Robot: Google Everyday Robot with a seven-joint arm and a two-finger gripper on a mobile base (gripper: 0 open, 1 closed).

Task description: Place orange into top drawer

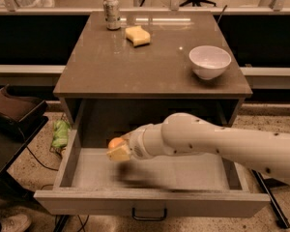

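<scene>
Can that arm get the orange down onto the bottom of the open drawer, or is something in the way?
Probably yes. The top drawer is pulled open, and the gripper, holding the orange, hangs over its left part. The drawer bottom beneath looks bare, so nothing seems to block it.

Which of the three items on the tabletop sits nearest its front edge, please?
The white bowl, on the right; the soda can and yellow sponge sit at the back. The gripper holds the orange over the open top drawer.
</scene>
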